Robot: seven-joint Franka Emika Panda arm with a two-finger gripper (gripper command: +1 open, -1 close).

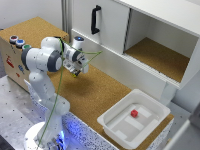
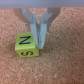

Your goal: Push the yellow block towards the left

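The yellow block (image 2: pixel 26 45) is a small cube with dark letters on its faces, resting on the cork surface. In the wrist view my gripper (image 2: pixel 37 40) is shut with nothing between its fingers, and the fingertips (image 2: pixel 42 39) press against one side of the block. In the exterior view the gripper (image 1: pixel 76 70) points down at the cork board (image 1: pixel 100 92) in front of the cabinet. The block (image 1: pixel 75 74) shows there only as a yellow speck under the fingers.
A white tray (image 1: pixel 112 120) at the exterior view's lower right holds a small red block (image 1: pixel 134 113). Behind stands a white cabinet (image 1: pixel 112 30) with a black handle (image 1: pixel 95 20) and an open compartment (image 1: pixel 160 55). A box with coloured buttons (image 1: pixel 17 41) sits at the left.
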